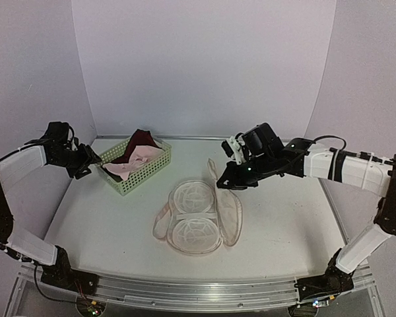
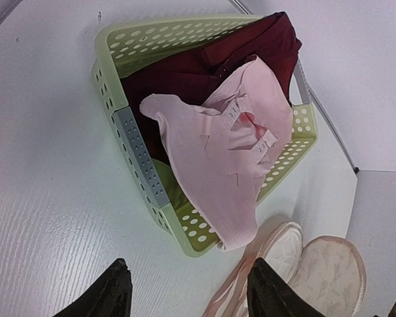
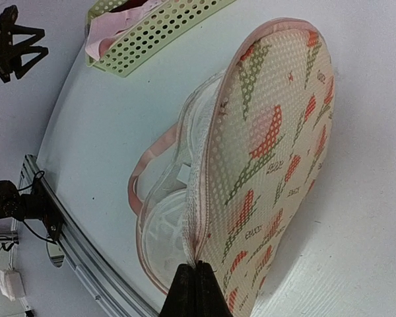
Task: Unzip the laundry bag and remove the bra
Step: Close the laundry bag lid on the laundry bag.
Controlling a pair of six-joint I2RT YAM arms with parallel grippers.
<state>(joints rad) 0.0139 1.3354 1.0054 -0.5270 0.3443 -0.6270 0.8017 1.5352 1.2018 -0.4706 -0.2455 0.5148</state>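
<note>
Pink bra point(image 2: 204, 72) already lies in the green basket point(image 2: 185, 30) just ahead of the left gripper point(image 2: 189, 281), fingers half apart, empty. Right gripper point(image 3: 197, 284) pinches the rim of the laundry bag point(image 3: 270, 152) between closed fingers, lid raised. Removal looks done; next, likely release that flap. Only the right wrist view shows the pinch, the top view that the bag holds no bra.

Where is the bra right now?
In the top view, the bra lies in the green basket, back left on the table, beside the open bag.
</note>
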